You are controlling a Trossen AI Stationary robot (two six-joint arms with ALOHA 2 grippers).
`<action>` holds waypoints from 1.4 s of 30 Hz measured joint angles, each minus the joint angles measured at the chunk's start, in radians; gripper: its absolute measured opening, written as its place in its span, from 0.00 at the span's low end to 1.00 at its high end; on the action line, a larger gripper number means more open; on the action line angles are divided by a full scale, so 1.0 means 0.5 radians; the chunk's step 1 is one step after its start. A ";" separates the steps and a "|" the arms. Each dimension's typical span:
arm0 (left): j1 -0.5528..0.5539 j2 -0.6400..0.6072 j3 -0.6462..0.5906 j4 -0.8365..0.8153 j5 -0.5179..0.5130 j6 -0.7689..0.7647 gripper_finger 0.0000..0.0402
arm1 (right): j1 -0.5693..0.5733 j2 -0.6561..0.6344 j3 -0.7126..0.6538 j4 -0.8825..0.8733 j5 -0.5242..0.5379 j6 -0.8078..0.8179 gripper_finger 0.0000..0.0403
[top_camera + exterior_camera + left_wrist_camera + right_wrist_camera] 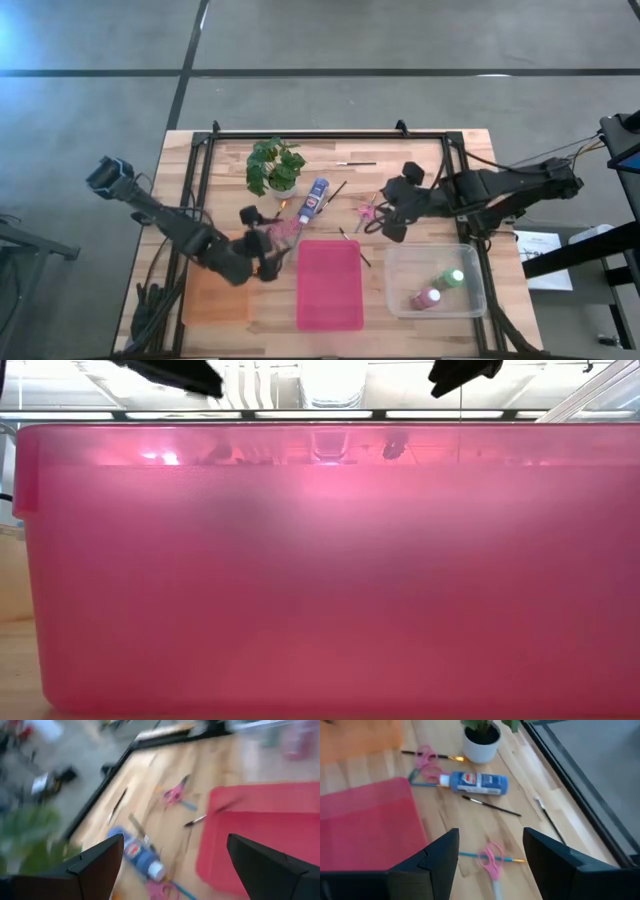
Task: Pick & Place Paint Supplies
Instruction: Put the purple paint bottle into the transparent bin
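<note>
pale wooden bench [230,160] carries a blue-and-white paint bottle [315,197] lying beside the potted plant [275,166]. pink scissors [491,856] lie under the right gripper [490,862], whose jaws are spread and empty. the left gripper [172,865] hangs wide and empty near the pink bin [329,284]. two bottles [440,288] lie in the clear bin [400,300].

The bottle [476,782] ahead of the right gripper [490,852] is blue with a white cap and a red-and-white label; the scissors [490,857] between its dark fingers have pink handles. The bin [329,284] beside the left gripper [262,245] is translucent pink-red. The clear bin [437,281] near the right gripper holds a green bottle [448,280] and a pink-red bottle [426,298].
</note>
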 joint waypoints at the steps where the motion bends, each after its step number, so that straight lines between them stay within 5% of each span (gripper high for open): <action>1: 0.039 0.000 -0.001 -0.049 0.000 -0.127 0.90 | 0.013 0.000 -0.021 0.042 0.001 0.002 0.54; 8: 0.425 0.005 -0.085 -0.047 0.213 -0.659 0.89 | 0.044 0.001 -0.167 0.240 0.011 0.014 0.54; 19: 0.985 0.058 -0.145 0.214 0.975 -0.610 0.71 | 0.051 -0.013 -0.352 0.435 0.015 0.009 0.54; 30: 0.989 0.420 -0.144 0.544 0.940 -0.589 0.66 | 0.066 -0.048 -0.487 0.640 0.012 -0.013 0.54; 42: 1.051 0.782 0.152 0.571 0.763 -0.582 0.66 | 0.205 -0.055 -0.453 0.795 0.010 -0.096 0.54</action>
